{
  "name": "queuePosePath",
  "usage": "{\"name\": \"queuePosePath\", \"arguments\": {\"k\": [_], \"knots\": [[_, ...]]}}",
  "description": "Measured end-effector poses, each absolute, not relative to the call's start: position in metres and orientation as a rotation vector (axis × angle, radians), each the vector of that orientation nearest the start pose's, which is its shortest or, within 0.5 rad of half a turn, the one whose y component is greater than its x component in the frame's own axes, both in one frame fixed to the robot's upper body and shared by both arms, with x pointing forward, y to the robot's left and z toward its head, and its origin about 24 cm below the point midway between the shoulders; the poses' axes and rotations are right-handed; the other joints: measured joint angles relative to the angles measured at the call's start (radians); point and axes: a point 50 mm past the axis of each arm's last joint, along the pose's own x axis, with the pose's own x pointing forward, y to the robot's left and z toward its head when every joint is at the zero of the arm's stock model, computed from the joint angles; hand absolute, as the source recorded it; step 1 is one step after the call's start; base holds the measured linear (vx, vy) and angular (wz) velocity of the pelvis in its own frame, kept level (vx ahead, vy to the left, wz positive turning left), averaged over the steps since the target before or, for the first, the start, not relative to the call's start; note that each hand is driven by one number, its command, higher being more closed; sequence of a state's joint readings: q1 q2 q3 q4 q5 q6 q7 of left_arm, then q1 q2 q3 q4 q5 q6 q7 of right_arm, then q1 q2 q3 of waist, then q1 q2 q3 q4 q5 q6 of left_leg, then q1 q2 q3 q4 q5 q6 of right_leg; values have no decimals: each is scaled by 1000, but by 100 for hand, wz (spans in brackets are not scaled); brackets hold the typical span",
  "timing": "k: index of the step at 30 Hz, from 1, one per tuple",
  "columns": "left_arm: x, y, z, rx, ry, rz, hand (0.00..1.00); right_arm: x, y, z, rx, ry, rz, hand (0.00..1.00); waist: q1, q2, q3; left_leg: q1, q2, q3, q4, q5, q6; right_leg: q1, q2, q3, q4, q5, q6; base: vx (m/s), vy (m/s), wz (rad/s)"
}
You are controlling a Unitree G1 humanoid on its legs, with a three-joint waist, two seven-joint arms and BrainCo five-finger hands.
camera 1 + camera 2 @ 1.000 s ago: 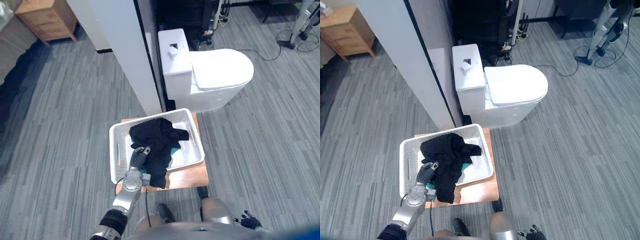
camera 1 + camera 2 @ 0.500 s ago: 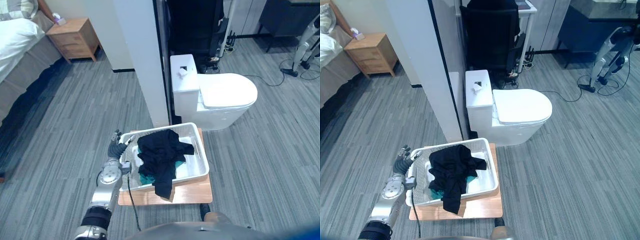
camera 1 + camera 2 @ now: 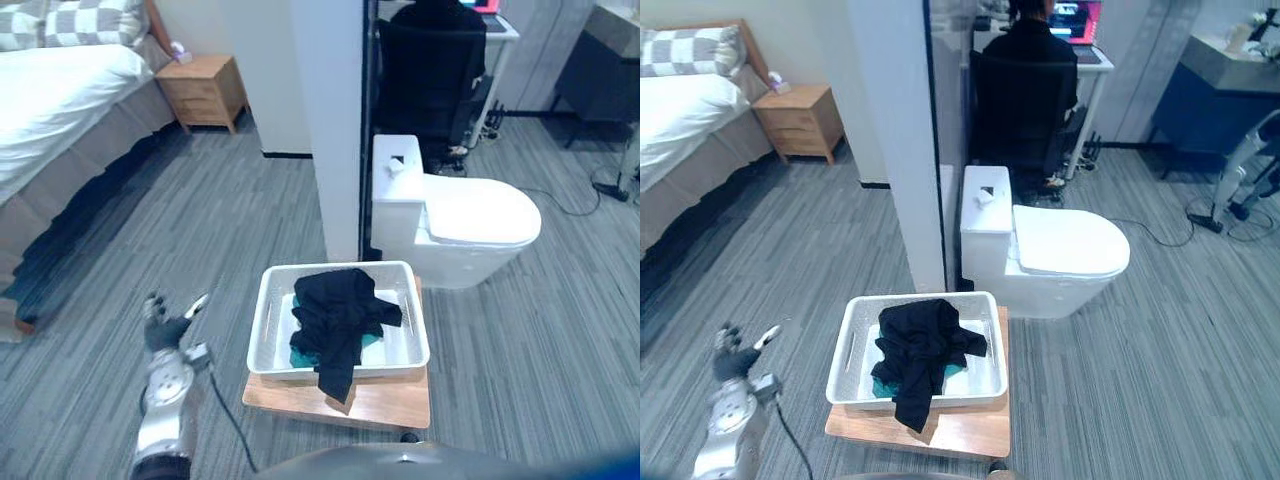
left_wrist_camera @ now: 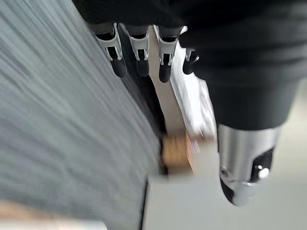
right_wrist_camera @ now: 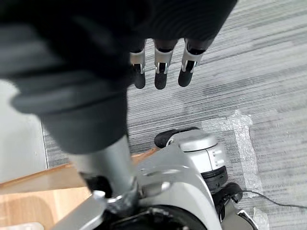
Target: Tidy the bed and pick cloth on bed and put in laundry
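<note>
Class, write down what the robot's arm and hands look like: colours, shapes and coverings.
The left arm is a silver-grey tube with rounded joints. The left hand and right hand each have a dark ribbed cover over the back and wrist, slim silver fingers with dark rounded tips, and a thicker silver thumb set apart.

- Left arm: reaches forward at the robot's lower left, with the forearm and wrist in line.
- Left hand (image 3: 163, 332): fingers straight and spread, thumb splayed outward.
- Right hand (image 5: 161, 72): fingers straight, side by side, thumb apart.
</note>
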State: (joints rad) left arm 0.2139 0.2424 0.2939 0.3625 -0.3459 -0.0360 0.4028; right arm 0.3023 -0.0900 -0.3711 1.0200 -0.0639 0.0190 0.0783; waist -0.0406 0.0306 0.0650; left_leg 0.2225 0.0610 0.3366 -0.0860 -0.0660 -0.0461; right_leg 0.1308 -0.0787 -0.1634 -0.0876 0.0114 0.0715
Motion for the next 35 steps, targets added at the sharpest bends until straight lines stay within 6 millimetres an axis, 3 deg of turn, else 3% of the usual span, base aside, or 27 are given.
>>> {"name": "queuePosePath", "arguments": {"k": [3,5,7,9,13,15,21,35], "knots": [[101,313,-82,-72,635,935,0,-3,-230,-165,94,1308,-362,0,9,-14,-12,-2,-5,-20,-12,5,1,3,-6,-17,0,-7,2,13,-1,20],[68,305,-105,-75,784,925,0,-5,-228,-166,95,1320,-355,0,27,-14,-15,-1,-8,-21,-12,5,1,4,-8,-18,0,-9,5,38,4,5],[41,292,-122,-63,915,868,0,-6,-227,-166,108,1324,-343,0,34,-25,-14,3,-10,-25,-12,4,2,16,-10,-25,-1,-11,9,40,0,13],[5,265,-144,-142,1081,780,0,-7,-224,-167,125,1337,-332,0,35,-35,-18,3,-12,-30,-12,4,3,19,-12,-33,-1,-13,10,24,-6,10],[-29,220,-164,-254,1263,644,0,-6,-224,-168,160,1341,-358,0,36,-30,-18,4,-12,-29,-13,4,3,21,-12,-33,-1,-13,10,0,0,0],[-36,214,-165,-245,1307,612,0,-6,-225,-169,153,1354,-356,0,35,-25,-18,6,-8,-29,-16,4,2,24,-8,-33,-2,-15,7,-30,-29,-1],[-35,208,-169,-99,1398,538,0,-7,-231,-168,132,1380,-354,0,33,-1,-24,6,-5,-26,-17,5,1,24,-5,-31,-5,-16,5,-5,-5,0],[-19,208,-171,-6,1440,481,0,-5,-228,-170,152,1415,-343,0,34,-11,-20,9,9,-13,-15,-2,-10,20,10,-15,-6,-15,3,8,-3,-2]]}}
